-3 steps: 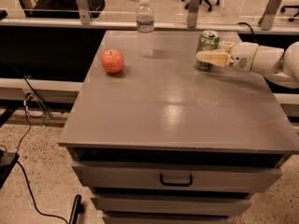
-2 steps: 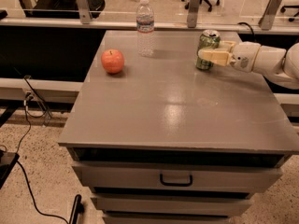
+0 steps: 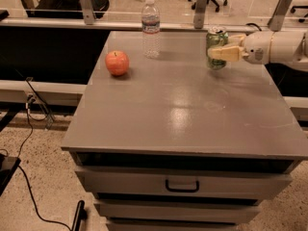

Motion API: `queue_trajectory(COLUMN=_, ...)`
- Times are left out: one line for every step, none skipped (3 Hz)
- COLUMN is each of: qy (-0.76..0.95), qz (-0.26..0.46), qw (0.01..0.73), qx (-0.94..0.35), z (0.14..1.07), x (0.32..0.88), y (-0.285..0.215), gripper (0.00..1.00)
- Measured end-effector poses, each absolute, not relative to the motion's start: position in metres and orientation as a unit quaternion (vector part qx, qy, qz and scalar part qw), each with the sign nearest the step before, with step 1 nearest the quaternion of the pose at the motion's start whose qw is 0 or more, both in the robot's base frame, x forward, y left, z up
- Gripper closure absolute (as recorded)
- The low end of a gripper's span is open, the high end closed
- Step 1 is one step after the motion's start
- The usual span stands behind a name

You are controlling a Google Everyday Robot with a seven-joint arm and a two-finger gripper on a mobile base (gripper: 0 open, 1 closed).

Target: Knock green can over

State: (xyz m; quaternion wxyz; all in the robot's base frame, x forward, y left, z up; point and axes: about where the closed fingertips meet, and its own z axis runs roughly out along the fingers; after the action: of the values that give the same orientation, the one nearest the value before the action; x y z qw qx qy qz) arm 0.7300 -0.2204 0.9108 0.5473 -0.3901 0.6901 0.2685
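Observation:
The green can [image 3: 215, 41], with a silver top and pale markings, is held just above the far right part of the grey table [image 3: 183, 109]. It looks upright or a little tilted. My gripper [image 3: 225, 50] reaches in from the right on a white arm [image 3: 279, 47]. Its pale fingers [image 3: 222, 54] close around the can's middle: one crosses the front and the other lies behind its right side. The lower part of the can shows below the front finger.
A clear plastic water bottle [image 3: 150, 28] stands at the far middle of the table. A red-orange apple [image 3: 117, 63] lies to its left front. A drawer with a handle [image 3: 182, 185] is below the tabletop. A rail [image 3: 144, 25] runs behind the table.
The gripper and the green can have shifted slightly up and away together. The bottle and the apple have not moved.

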Motion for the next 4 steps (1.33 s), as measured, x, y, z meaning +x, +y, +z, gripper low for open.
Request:
queue_trajectory(qy=0.732, qz=0.225, qw=0.452, qx=-0.457, z=0.905, x=0.705, y=-0.216, gripper=0.85)
queue_trajectory(qy=0.756, qz=0.193, qw=0.362, qx=-0.511, z=0.897, x=0.678, y=-0.211, gripper=0.82)
queue_trajectory(qy=0.767, qz=0.17, qw=0.297, qx=-0.542, z=0.896, x=0.654, y=-0.209, gripper=0.82)
queue_trajectory(qy=0.773, qz=0.154, qw=0.255, qx=-0.56, z=0.893, x=0.637, y=-0.205, gripper=0.64)
